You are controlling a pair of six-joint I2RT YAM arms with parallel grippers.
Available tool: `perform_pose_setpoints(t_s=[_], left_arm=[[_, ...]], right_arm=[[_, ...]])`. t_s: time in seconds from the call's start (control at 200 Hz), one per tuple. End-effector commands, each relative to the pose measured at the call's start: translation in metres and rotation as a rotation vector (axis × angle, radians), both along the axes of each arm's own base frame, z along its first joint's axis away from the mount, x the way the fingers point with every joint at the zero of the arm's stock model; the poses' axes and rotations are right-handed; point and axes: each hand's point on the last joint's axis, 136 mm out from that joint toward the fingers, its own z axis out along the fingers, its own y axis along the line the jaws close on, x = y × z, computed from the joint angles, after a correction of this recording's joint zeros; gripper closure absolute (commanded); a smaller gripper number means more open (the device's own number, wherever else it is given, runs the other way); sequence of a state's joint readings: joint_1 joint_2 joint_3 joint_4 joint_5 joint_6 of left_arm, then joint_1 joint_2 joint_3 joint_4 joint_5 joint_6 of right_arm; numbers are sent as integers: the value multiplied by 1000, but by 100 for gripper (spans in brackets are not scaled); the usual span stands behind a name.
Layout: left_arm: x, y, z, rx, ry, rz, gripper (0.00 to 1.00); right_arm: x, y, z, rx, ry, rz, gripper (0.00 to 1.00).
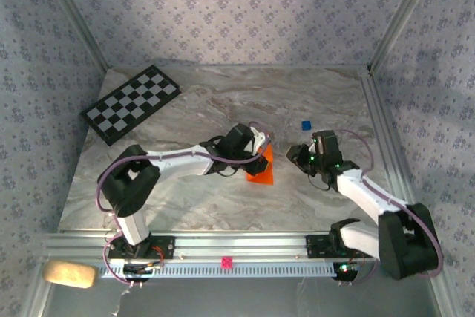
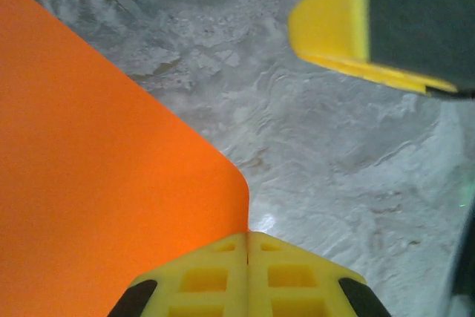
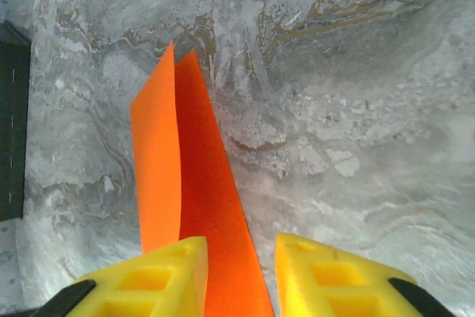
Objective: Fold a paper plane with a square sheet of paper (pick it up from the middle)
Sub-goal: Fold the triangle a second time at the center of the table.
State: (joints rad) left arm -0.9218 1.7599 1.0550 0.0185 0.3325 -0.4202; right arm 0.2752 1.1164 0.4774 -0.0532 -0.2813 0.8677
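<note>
The square sheet of paper [image 1: 261, 170] is bright orange and hangs over the middle of the marble table [image 1: 185, 198]. My left gripper [image 1: 260, 148] is shut on it. In the left wrist view the paper [image 2: 96, 183] comes out of the closed seam of the left gripper [image 2: 247, 237]. My right gripper [image 1: 295, 155] is just right of the sheet. Its jaws are apart in the right wrist view, where the folded paper [image 3: 200, 183] shows two layers and runs beyond the gap of the right gripper [image 3: 241, 246], behind the left finger [image 3: 159, 272]. No paper plane shape is in view.
A checkerboard [image 1: 131, 103] lies at the back left. A small blue cube [image 1: 305, 125] sits just behind the right gripper. A small pink cube [image 1: 226, 261] rests on the front rail and a beige pad [image 1: 69, 273] at the front left. Patterned walls enclose the table.
</note>
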Motion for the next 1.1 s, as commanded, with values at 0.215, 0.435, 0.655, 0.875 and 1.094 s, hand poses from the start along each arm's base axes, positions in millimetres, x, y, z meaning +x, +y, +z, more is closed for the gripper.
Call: perform_pose_setpoints(t_s=[0.215,0.435,0.655,0.875,1.094], left_arm=[[-4,-9,-8,-57,194,93,100],[-3,-5,-19,-48,214,119,100],[-5,-1,-23,-57,213,130,100],[-6,3,-27,-54,209,136,100],[-6,5,-28,-63,207,144,100]], right_arm=[[-31,30,-10,133,77,203,99],[-39,54,-25,119,133,255,100],[-46,68,-39,117,166,285,100],[-46,77,-50,93,183,304,100],[-45,82,-55,75,182,325,100]])
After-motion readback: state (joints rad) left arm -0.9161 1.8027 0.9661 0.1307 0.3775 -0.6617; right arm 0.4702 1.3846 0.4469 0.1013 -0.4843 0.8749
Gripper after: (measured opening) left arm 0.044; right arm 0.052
